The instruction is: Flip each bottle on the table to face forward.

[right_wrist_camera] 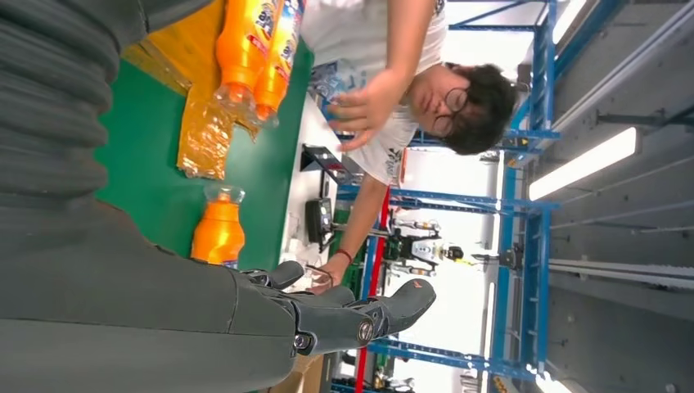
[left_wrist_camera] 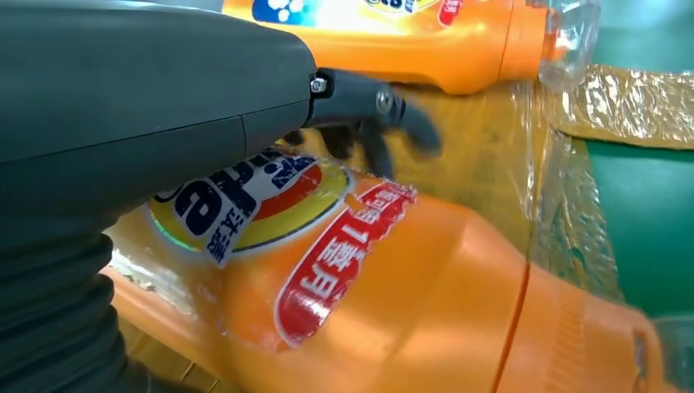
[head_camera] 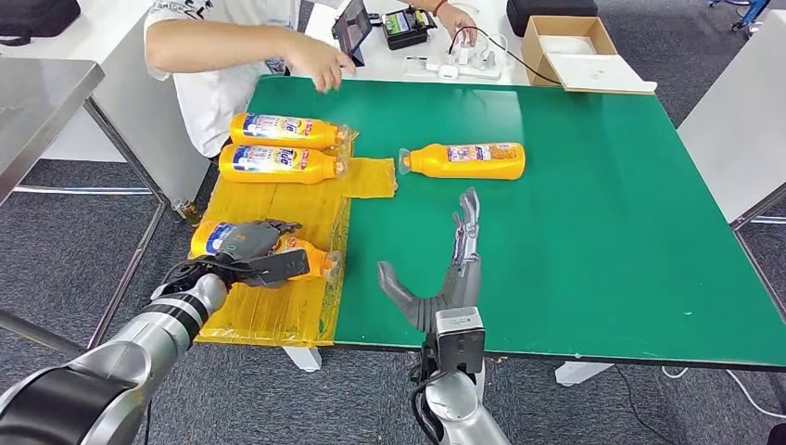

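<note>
Several orange detergent bottles lie on their sides on the green table. The nearest bottle lies on a yellow plastic sheet at the table's front left. My left hand grips it from above, fingers over its far side and thumb along its near side. Two more bottles lie side by side at the back of the sheet. A fourth bottle lies on the bare green surface. Nearer than it, my right hand hovers open, fingers straight.
A person stands at the table's far left corner, one hand over the far edge, the other on devices on a white table. A cardboard box sits at the back right. A metal table stands left.
</note>
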You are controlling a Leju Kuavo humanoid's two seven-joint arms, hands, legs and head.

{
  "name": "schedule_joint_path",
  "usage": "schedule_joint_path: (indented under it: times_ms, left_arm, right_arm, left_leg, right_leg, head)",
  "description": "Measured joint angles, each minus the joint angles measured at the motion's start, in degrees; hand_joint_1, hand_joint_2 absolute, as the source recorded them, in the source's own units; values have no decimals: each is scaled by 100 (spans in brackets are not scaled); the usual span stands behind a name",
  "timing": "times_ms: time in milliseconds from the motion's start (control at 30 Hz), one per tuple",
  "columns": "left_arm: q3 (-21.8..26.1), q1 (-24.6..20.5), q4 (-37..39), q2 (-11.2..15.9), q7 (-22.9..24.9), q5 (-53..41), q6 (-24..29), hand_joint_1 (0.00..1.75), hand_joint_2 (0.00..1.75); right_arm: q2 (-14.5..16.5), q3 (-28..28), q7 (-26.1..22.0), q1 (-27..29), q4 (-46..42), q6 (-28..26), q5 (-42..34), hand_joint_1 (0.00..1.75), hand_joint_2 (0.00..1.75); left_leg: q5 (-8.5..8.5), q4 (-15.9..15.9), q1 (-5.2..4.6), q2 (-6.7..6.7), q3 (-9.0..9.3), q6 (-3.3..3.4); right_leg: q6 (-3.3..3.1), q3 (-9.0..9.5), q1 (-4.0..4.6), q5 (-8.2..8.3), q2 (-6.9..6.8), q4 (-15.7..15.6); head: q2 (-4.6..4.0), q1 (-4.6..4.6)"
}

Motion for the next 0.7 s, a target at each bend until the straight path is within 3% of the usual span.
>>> schedule_joint_path:
  times_ms: [333, 467, 600, 700]
  left_arm:
    - [12, -14, 32, 0, -120, 153, -363, 0, 0]
    - [81, -37, 42, 0, -250, 368, -774, 0, 0]
    - [227, -105, 56, 11, -428, 753, -1544, 0, 0]
    - [361, -101, 65, 26, -618, 993, -1681, 0, 0]
  right_arm:
    - [2, -1, 0, -19, 141, -36, 84, 0, 175]
    - [2, 2, 0, -70, 213, -79, 128, 0, 175]
    - [2, 13, 0, -142, 303, -100, 80, 0, 175]
    - [2, 45, 0, -191, 371, -116, 60, 0, 175]
  left_leg:
    - [0, -1, 0, -4, 10, 0]
    - [0, -2, 0, -4, 21, 0]
    - [0, -3, 0, -6, 34, 0]
    - [1, -4, 0, -6, 42, -1]
  right_leg:
    - [0, 13, 0, -1, -2, 0]
    - [-1, 25, -1, -1, -2, -1]
    - [-1, 39, 0, -1, -3, -1]
    - [-1, 44, 0, -1, -3, 0]
  head:
    - [0, 0]
    - [0, 1]
    - [0, 0]
    - [0, 0]
